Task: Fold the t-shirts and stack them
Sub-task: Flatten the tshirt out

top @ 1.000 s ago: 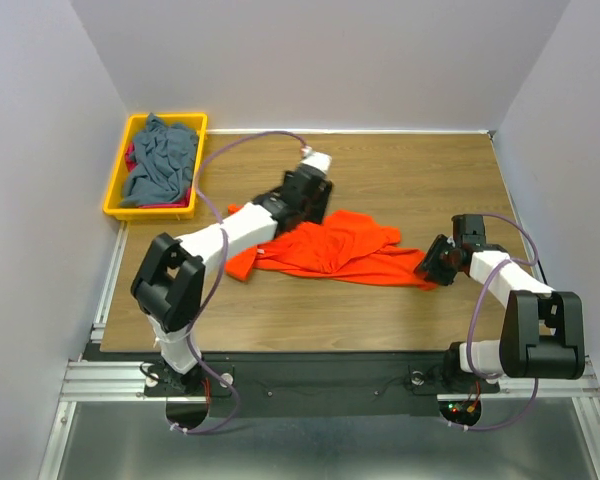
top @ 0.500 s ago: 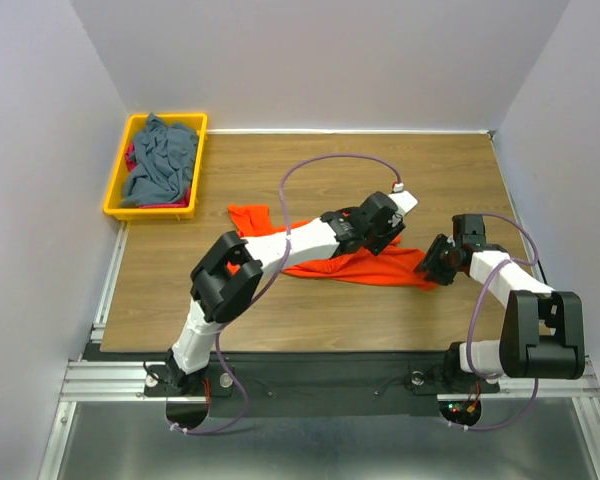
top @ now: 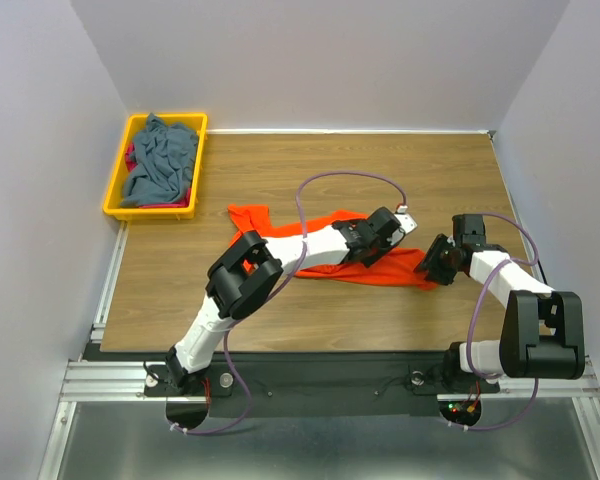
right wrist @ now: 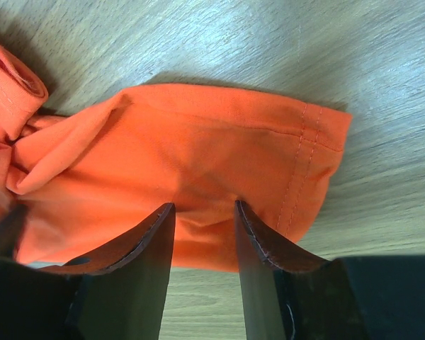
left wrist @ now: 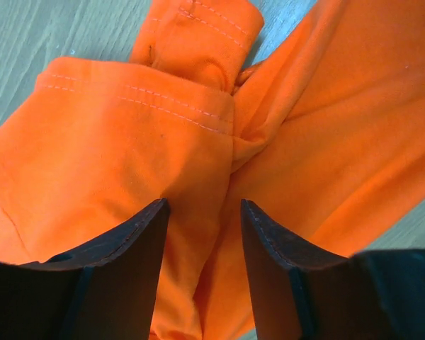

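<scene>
The bright orange t-shirt (top: 252,216) lies crumpled across the middle of the wooden table (top: 430,170). My left gripper (top: 388,238) reaches far to the right over the shirt's middle. In the left wrist view it (left wrist: 202,212) is open, with its jaws just above bunched orange cloth (left wrist: 120,142) and a hemmed sleeve. My right gripper (top: 435,262) is at the shirt's right end. In the right wrist view it (right wrist: 204,211) is open, with its fingertips pressed on the stitched hem (right wrist: 219,134) and cloth puckered between them. The slate grey-blue t-shirt (top: 162,160) and a glimpse of red cloth (top: 130,157) lie in the bin.
A yellow bin (top: 114,197) stands at the table's far left corner. Grey walls close in the left, back and right sides. A purple cable (top: 345,178) arches over the left arm.
My left arm has swung from the shirt's left part across to its right part, and the cloth lies about as it did. The right arm has not moved.
</scene>
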Controlling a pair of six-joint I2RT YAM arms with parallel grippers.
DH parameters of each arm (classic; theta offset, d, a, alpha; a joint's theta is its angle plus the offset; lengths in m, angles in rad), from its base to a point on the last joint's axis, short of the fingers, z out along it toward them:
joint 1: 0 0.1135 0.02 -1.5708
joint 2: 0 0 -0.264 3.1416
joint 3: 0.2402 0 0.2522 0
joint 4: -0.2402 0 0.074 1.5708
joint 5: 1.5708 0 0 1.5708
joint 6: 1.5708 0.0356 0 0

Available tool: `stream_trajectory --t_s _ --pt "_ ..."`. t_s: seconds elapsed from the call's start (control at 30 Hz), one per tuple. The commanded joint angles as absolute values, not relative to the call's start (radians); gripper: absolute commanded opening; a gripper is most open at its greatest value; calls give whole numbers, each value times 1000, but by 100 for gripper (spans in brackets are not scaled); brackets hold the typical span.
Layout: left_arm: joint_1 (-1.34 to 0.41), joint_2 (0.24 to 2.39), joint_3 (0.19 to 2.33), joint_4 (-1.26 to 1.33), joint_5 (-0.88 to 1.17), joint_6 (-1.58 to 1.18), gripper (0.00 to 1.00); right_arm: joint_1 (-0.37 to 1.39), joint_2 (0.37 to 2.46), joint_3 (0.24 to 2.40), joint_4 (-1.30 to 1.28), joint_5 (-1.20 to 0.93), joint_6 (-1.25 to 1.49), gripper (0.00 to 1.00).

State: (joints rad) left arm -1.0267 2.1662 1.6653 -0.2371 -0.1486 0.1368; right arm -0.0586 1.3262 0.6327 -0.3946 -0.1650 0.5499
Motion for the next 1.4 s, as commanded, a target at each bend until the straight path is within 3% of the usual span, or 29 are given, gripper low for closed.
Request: stream_trajectory --t_s 0.0,0.03,0.07,0.13,0.37,0.77,1.13,1.37 --pt "-1032 2163 1723 -247 -189 156 36 -63 1307 626 -367 -160 546 45" --pt "-1032 2158 1717 -245 -198 156 27 -64 1305 626 -367 -160 546 45" --pt "-1031 2142 1710 -239 -213 158 11 -63 1302 624 -367 -156 548 45" --pt "-1028 2117 1681 -216 -238 160 0 -63 1299 623 -367 -155 549 45" --pt "-983 1979 1589 -215 -287 138 0 -63 1295 624 -368 -153 551 45" --pt "-867 1545 1336 -328 -411 3 0 -63 1287 632 -367 -147 557 44" --pt "-667 1422 1028 -177 -291 -236 0 -63 1267 653 -368 -163 540 44" --pt "-571 1500 1015 -81 -230 -255 0 -63 1236 676 -368 -195 505 44"
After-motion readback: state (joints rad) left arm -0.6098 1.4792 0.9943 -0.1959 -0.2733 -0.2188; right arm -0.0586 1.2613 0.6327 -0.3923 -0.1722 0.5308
